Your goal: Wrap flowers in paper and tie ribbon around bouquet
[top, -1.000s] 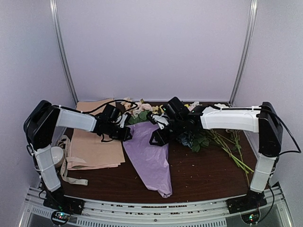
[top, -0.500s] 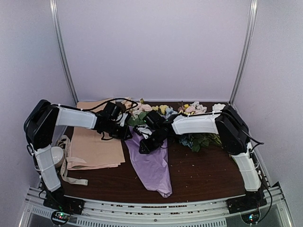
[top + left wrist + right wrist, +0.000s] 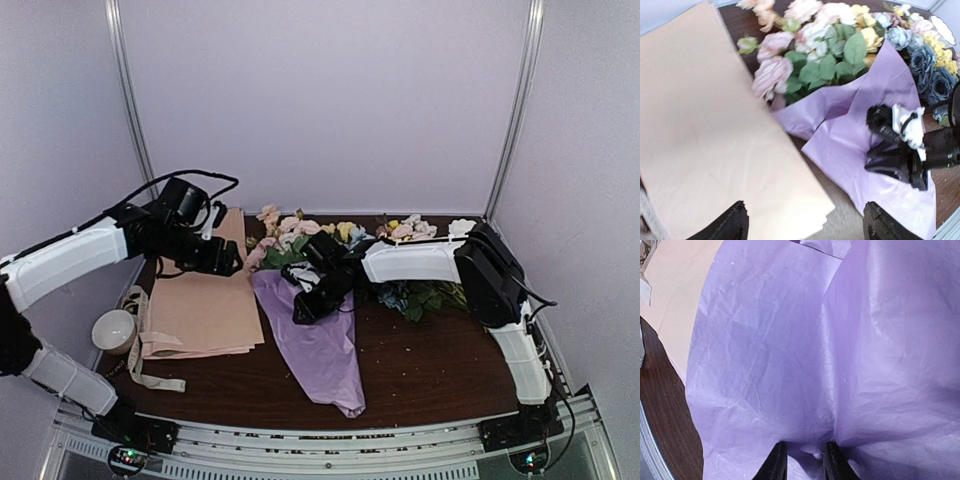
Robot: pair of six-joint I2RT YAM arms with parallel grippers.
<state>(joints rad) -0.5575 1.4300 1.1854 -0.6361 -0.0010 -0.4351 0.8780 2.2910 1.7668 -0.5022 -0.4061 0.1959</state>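
Observation:
The bouquet (image 3: 322,345) lies mid-table as a lilac paper (image 3: 840,120) cone, narrow end toward me. Pink and yellow flowers (image 3: 292,236) with green leaves (image 3: 832,65) stick out of its wide far end. My right gripper (image 3: 303,308) rests on the cone's upper part. In the right wrist view its jaws (image 3: 804,454) stand narrow, pinching a fold of the purple paper (image 3: 770,355). My left gripper (image 3: 225,260) hangs open and empty above the tan sheets, left of the bouquet; its fingertips (image 3: 735,222) stand wide apart. The cream ribbon (image 3: 140,372) trails at the table's left edge.
A stack of tan-peach paper sheets (image 3: 200,300) lies left of the bouquet. A white bowl (image 3: 112,330) sits at the far left. A loose bunch with blue hydrangeas (image 3: 405,295) and long green stems (image 3: 490,315) lies at the right. Walls enclose the table closely.
My left gripper let go of the paper's left edge, opened wide and drew back up and to the left. The right gripper slid left onto the cone and narrowed on a fold.

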